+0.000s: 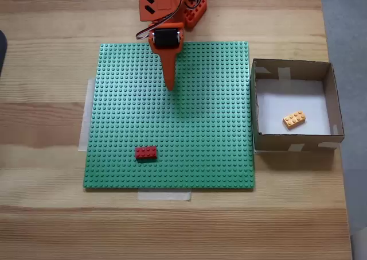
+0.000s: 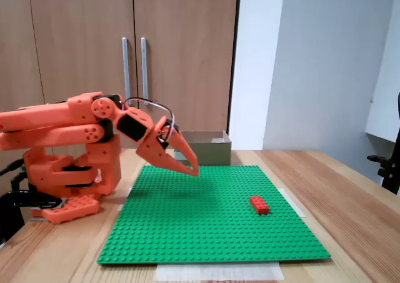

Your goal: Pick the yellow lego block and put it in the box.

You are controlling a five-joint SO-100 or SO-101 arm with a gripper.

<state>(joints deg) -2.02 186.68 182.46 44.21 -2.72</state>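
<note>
In a fixed view from above, the yellow lego block (image 1: 293,119) lies slightly askew on the white bottom of the box (image 1: 292,140), right of centre, clear of the walls; the box sits on the wooden bench (image 1: 46,116) just beside the right edge of the green baseplate (image 1: 200,128), its walls patched with pale tape; a red brick (image 1: 145,152) rests on the baseplate toward its near left part, well apart from me; strips of tape hold the baseplate at its left and near edges; nothing lies between me and either brick. My arm is folded low over its orange base (image 2: 69,170) at the far side; my pincer (image 1: 170,86) points down and forward over the far half of the baseplate, fingers closed together into one tip, holding nothing; in a fixed view from the side my pincer (image 2: 193,169) hangs just above the studs; behind stand wooden cabinet doors (image 2: 134,52); no writing is legible.
</note>
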